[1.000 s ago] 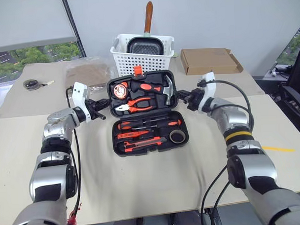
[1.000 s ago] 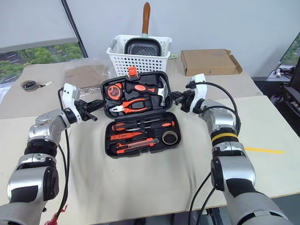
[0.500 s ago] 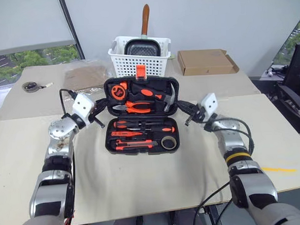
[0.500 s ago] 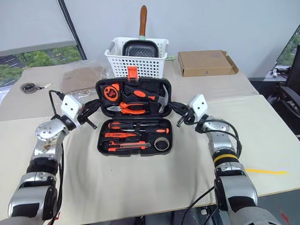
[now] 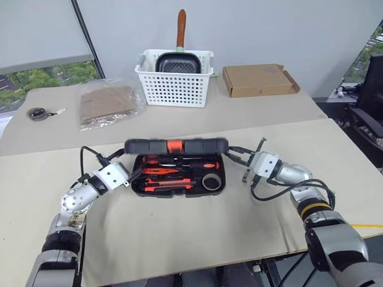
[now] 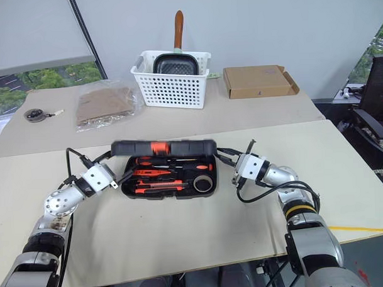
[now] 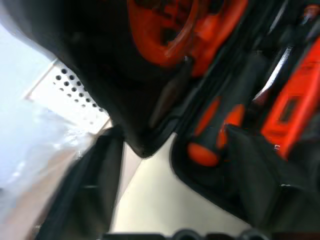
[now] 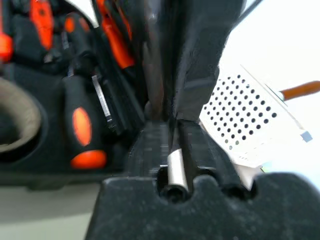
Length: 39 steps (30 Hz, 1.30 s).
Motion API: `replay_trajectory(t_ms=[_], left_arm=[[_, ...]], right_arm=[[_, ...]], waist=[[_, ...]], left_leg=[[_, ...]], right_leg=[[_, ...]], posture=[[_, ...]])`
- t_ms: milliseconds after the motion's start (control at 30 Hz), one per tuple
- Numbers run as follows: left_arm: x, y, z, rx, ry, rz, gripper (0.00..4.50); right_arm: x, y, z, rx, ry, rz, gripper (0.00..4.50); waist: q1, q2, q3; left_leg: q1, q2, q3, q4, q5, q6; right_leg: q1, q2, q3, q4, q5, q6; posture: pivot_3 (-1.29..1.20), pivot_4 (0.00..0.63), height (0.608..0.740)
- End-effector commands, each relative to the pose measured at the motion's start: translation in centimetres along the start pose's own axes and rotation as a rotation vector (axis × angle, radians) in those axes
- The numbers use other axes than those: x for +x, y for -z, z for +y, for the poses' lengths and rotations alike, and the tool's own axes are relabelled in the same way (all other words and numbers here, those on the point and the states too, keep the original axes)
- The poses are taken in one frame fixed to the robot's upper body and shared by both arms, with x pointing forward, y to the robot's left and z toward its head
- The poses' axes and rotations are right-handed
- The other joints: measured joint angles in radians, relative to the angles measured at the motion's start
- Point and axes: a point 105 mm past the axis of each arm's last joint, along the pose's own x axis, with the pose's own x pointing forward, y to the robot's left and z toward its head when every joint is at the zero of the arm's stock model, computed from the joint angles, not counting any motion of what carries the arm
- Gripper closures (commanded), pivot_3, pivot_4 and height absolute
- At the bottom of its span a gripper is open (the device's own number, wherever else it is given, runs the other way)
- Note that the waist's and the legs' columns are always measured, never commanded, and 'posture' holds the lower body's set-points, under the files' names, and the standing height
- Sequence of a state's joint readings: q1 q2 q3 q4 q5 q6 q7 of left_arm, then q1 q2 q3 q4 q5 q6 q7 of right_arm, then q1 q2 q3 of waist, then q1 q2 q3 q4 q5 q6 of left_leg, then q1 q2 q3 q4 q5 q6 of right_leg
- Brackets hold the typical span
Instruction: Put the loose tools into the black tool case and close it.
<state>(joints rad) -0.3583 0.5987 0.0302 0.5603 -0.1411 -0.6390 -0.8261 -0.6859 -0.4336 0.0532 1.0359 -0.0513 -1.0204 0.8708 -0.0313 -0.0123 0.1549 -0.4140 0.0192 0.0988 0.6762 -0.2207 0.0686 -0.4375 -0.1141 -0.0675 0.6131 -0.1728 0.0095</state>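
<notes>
Head views: black tool case [image 5: 177, 175] sits mid-table, near the robot, its lid [image 5: 176, 146] swung partway over the tray so the lid's edge and small orange latch [image 5: 174, 146] face the camera; judged mid-closing, the lid propped from both ends. The screwdrivers [image 5: 180, 166], utility knife [image 5: 164, 186] and tape ring [image 5: 210, 181] already lie in the tray slots, so loading looks done. Left gripper [image 5: 133, 175] reaches in level from the left to the case's left end; right gripper [image 5: 237, 158] reaches in level from the right to the lid's right end. Both forearms lie low over the table [image 5: 182, 232], elbows out, wrists angled inward toward the case. Far side: white perforated basket [image 5: 173, 81] with a black pan, a cardboard box [image 5: 258, 80] to the right, a bagged brown sheet [image 5: 105, 103] to the left. Left wrist view: its two fingers stand wide apart, the case's corner [image 7: 142, 142] between them with air on either side; it grips nothing. Right wrist view: the fingers [image 8: 150, 145] sit close either side of the lid's edge [image 8: 192, 65]; partly open, whether they pinch it or only brace it I cannot tell.
</notes>
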Motion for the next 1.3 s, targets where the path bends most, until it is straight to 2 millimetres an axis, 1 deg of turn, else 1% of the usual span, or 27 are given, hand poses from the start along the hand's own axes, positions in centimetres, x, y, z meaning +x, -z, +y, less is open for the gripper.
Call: replay_trajectory(t_ms=[33, 67, 100, 200, 267, 300, 333, 400, 467, 533, 667, 767, 833, 900, 967, 1067, 1133, 1167, 1233, 1300], left_arm=[[-1.7, -1.0, 1.0, -0.276, 0.014, -0.065, 0.0], [-2.0, -1.2, 1.1, -0.32, 0.013, -0.072, 0.0], [-2.5, -1.4, 1.4, -0.375, 0.004, -0.085, 0.0], [-3.9, -1.7, 1.6, -0.474, 0.011, -0.095, 0.0], [-4.4, -1.6, 2.0, -0.493, 0.004, -0.088, 0.0], [-4.5, -1.7, 2.5, -0.503, -0.01, -0.092, 0.0], [-4.5, -1.8, 2.9, -0.505, -0.026, -0.096, 0.0], [-4.6, -1.9, 4.2, -0.517, -0.075, -0.114, 0.0], [-4.9, -1.8, 5.9, -0.542, -0.142, -0.138, 0.0], [-5.1, -2.0, 7.1, -0.565, -0.185, -0.162, 0.0], [-5.4, -1.9, 7.9, -0.569, -0.206, -0.172, 0.0], [-5.3, -1.9, 8.2, -0.561, -0.213, -0.178, 0.0], [-4.8, -2.1, 8.4, -0.562, -0.212, -0.189, 0.0], [-3.8, -2.6, 8.6, -0.561, -0.208, -0.211, 0.0], [-2.3, -3.2, 8.8, -0.534, -0.201, -0.226, 0.0], [-0.6, -4.1, 8.9, -0.523, -0.181, -0.253, 0.0], [1.7, -4.6, 8.0, -0.515, -0.133, -0.242, 0.0], [2.5, -4.8, 7.6, -0.516, -0.111, -0.241, 0.0], [3.9, -5.1, 6.8, -0.522, -0.064, -0.226, 0.0], [4.9, -5.2, 6.3, -0.525, -0.029, -0.207, 0.0]], right_arm=[[-2.3, 0.8, 1.2, 0.16, -0.124, 0.032, 2.16], [-2.8, 0.7, 1.5, 0.186, -0.154, 0.034, 1.91], [-3.8, 0.9, 1.8, 0.228, -0.194, 0.05, 1.52], [-6.4, 0.8, 2.3, 0.301, -0.298, 0.1, 1.52], [-7.2, 0.5, 2.6, 0.322, -0.353, 0.126, 1.52], [-7.3, 0.0, 2.7, 0.345, -0.374, 0.125, 1.52], [-7.2, -0.5, 2.8, 0.377, -0.388, 0.122, 1.52], [-6.9, -1.8, 3.3, 0.425, -0.427, 0.105, 1.52], [-6.4, -3.2, 4.0, 0.481, -0.462, 0.085, 1.52], [-5.7, -4.1, 4.7, 0.51, -0.477, 0.082, 1.52], [-4.2, -5.2, 5.5, 0.55, -0.46, 0.063, 1.52], [-3.1, -5.4, 6.2, 0.567, -0.435, 0.073, 1.52], [-2.5, -5.7, 6.7, 0.581, -0.428, 0.07, 1.52], [-2.3, -6.2, 7.7, 0.614, -0.469, 0.084, 1.52], [-1.9, -6.8, 8.6, 0.647, -0.488, 0.085, 1.52], [-0.9, -7.3, 8.6, 0.683, -0.456, 0.067, 1.52], [0.7, -6.5, 7.2, 0.674, -0.335, 0.073, 1.52], [1.3, -6.0, 6.5, 0.658, -0.281, 0.085, 1.52], [2.3, -4.7, 4.8, 0.61, -0.171, 0.11, 1.52], [3.0, -3.8, 3.4, 0.575, -0.09, 0.133, 1.52]], waist=[[0.001, 0.0, 0.0], [0.0, 0.0, 0.0], [0.001, 0.0, 0.0], [0.007, 0.0, 0.0], [0.013, 0.0, 0.0], [0.016, 0.0, 0.0], [0.019, 0.0, 0.0], [0.021, 0.0, 0.0], [0.025, -0.001, 0.001], [0.033, -0.001, 0.001], [0.037, -0.001, 0.0], [0.04, -0.001, 0.001], [0.043, -0.001, 0.001], [0.048, -0.002, 0.001], [0.053, -0.002, 0.001], [0.054, -0.003, 0.0], [0.051, -0.004, 0.0], [0.049, -0.004, 0.001], [0.042, -0.005, 0.001], [0.037, -0.005, 0.001]], left_leg=[[0.0, 0.0, 0.0, 0.0, 0.0, 0.0], [0.0, 0.0, 0.0, 0.0, -0.001, 0.001], [0.0, 0.0, 0.0, 0.0, -0.001, 0.001], [-0.001, 0.0, -0.001, 0.001, -0.001, 0.002], [-0.001, 0.0, -0.002, 0.001, -0.001, 0.002], [-0.001, 0.0, -0.002, 0.001, -0.002, 0.001], [-0.001, 0.0, -0.002, 0.001, -0.003, -0.002], [-0.001, 0.002, -0.002, 0.001, -0.005, -0.006], [-0.001, 0.005, -0.002, 0.002, -0.004, -0.008], [-0.001, 0.008, -0.002, 0.003, -0.004, -0.009], [0.0, 0.01, 0.001, 0.003, -0.004, -0.01], [-0.001, 0.011, 0.003, 0.003, -0.006, -0.012], [-0.001, 0.011, 0.003, 0.003, -0.007, -0.012], [-0.002, 0.011, 0.003, 0.003, -0.007, -0.012], [-0.002, 0.01, 0.003, 0.004, -0.007, -0.012], [-0.002, 0.01, 0.003, 0.004, -0.007, -0.012], [-0.002, 0.01, 0.003, 0.004, -0.007, -0.012], [-0.002, 0.011, 0.004, 0.004, -0.007, -0.012], [-0.001, 0.011, 0.005, 0.005, -0.007, -0.013], [-0.001, 0.011, 0.007, 0.005, -0.006, -0.013]], right_leg=[[0.0, 0.0, 0.0, 0.0, 0.0, 0.0], [0.0, -0.001, 0.001, 0.0, 0.0, 0.0], [0.0, -0.002, 0.001, 0.0, 0.0, 0.0], [0.0, -0.001, 0.0, -0.001, 0.0, 0.0], [0.0, -0.002, 0.0, -0.001, -0.001, 0.001], [0.0, -0.002, 0.0, -0.002, -0.002, 0.003], [-0.001, -0.002, 0.0, -0.002, -0.005, 0.006], [-0.001, -0.002, -0.002, -0.001, -0.005, 0.006], [-0.001, -0.002, -0.003, -0.001, -0.004, 0.005], [-0.001, -0.001, -0.006, -0.002, -0.004, 0.004], [-0.002, -0.001, -0.01, -0.002, -0.003, 0.004], [-0.002, 0.0, -0.011, -0.002, -0.004, 0.004], [-0.003, 0.0, -0.012, -0.002, -0.004, 0.003], [-0.003, 0.0, -0.013, -0.003, -0.004, 0.002], [-0.003, 0.0, -0.013, -0.003, -0.004, 0.002], [-0.002, 0.0, -0.013, -0.003, -0.004, 0.002], [-0.002, 0.0, -0.013, -0.003, -0.004, 0.003], [-0.002, 0.001, -0.013, -0.003, -0.004, 0.003], [-0.002, 0.001, -0.013, -0.003, -0.003, 0.002], [-0.002, 0.002, -0.013, -0.003, 0.0, 0.001]], posture=[[0.0, 0.15, 0.7], [0.0, 0.15, 0.7], [0.0, 0.15, 0.7], [0.0, 0.15, 0.7], [0.0, 0.15, 0.7], [0.0, 0.15, 0.7], [0.0, 0.15, 0.7], [0.0, 0.15, 0.7], [0.0, 0.15, 0.7], [0.0, 0.15, 0.7], [0.0, 0.15, 0.7], [0.0, 0.15, 0.7], [0.0, 0.15, 0.7], [0.0, 0.15, 0.7], [0.0, 0.15, 0.7], [0.0, 0.15, 0.7], [0.0, 0.15, 0.7], [0.0, 0.15, 0.7], [0.0, 0.15, 0.7], [0.0, 0.15, 0.7]])
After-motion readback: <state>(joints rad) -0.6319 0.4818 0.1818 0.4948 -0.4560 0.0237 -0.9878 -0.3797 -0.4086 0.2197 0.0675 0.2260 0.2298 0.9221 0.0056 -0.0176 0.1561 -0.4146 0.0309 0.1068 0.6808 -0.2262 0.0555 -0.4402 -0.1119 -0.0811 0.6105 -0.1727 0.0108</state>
